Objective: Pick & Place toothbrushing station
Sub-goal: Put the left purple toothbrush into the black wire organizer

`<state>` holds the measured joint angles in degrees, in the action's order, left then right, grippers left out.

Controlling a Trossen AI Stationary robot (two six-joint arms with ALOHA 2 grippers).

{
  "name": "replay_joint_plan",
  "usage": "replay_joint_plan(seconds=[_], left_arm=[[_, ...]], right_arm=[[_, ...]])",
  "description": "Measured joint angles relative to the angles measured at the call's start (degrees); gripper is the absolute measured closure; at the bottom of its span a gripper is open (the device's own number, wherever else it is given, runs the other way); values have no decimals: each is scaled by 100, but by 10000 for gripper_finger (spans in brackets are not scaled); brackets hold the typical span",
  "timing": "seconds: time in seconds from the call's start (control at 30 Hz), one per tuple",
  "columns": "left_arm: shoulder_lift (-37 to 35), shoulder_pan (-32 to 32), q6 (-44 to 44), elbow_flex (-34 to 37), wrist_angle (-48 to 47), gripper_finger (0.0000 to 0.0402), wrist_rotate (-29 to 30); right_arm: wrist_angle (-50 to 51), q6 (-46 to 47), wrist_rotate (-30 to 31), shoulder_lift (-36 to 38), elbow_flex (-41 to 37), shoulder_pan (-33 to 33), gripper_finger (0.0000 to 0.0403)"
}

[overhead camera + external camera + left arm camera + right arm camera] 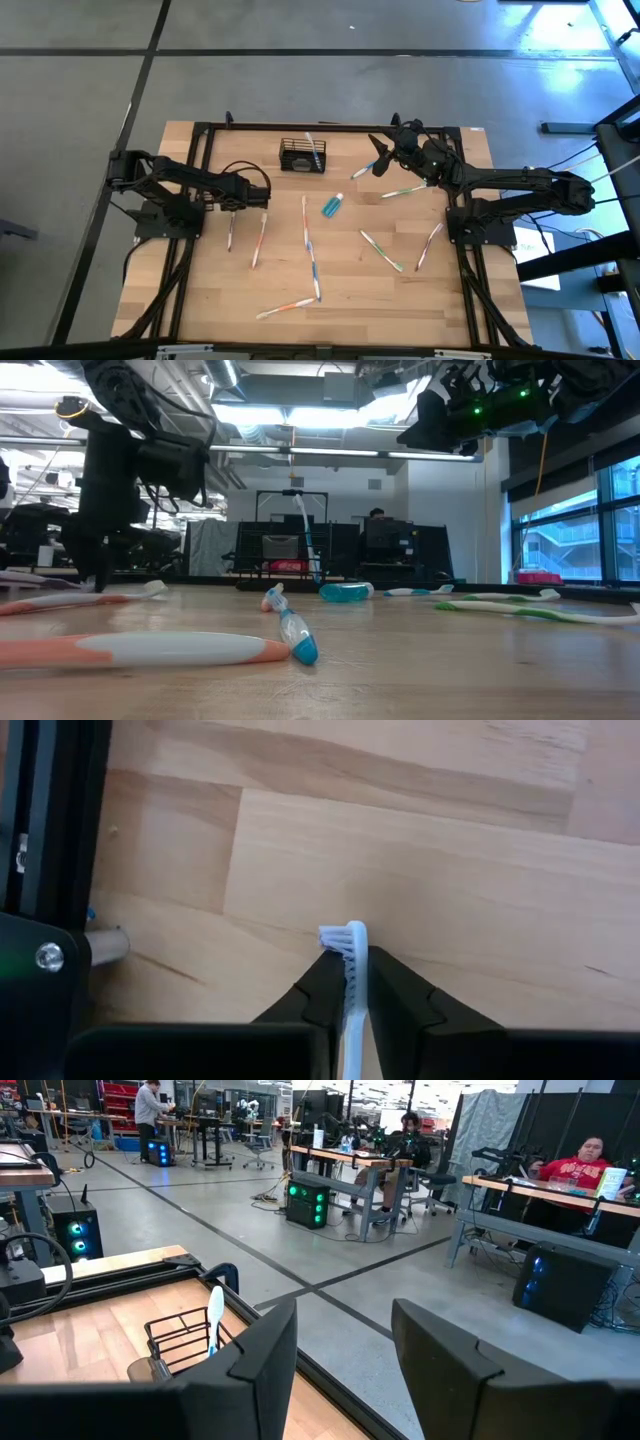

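Note:
The toothbrushing station, a small black wire basket (303,157) (178,1336), stands on the table's far middle with a white toothbrush (313,150) (215,1316) upright in it. My left gripper (264,196) (351,995) is at the table's left, pointing steeply down and shut on a purple-and-white toothbrush (259,240). My right gripper (378,163) (345,1365) hangs open and level above the table's far right, to the right of the basket, with nothing between its fingers. My left gripper pinches the toothbrush's neck (352,982) just behind the bristle head (343,936) between its two fingers. The fingers come from above, slanting down. The head sticks out past the fingertips, close to the wood. The handle (257,248) lies on the table toward its near edge.
Several more toothbrushes lie scattered on the wood: one beside the held one (230,232), a long one in the middle (309,245), others at the right (382,251) and near edge (285,309). A teal tube (331,206) lies mid-table. A black frame (205,150) rims the table.

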<state>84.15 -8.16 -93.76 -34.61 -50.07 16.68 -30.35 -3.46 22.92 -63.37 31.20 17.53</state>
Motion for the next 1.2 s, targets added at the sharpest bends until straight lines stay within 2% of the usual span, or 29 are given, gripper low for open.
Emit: replay_joint_plan(seconds=[0.33,0.5,0.9,1.2], left_arm=[[-562,269,221,22,266,372,277],[-815,396,595,15,782,372,506],[-1297,345,2556,6,2859,372,1280],[-1550,75,4236,4,4604,372,1377]], right_arm=[[0,0,1,0,0,-1,235],[0,-2,2,0,2,-1,235],[0,-1,2,0,2,-1,235],[-1,-2,2,-2,2,-1,235]])
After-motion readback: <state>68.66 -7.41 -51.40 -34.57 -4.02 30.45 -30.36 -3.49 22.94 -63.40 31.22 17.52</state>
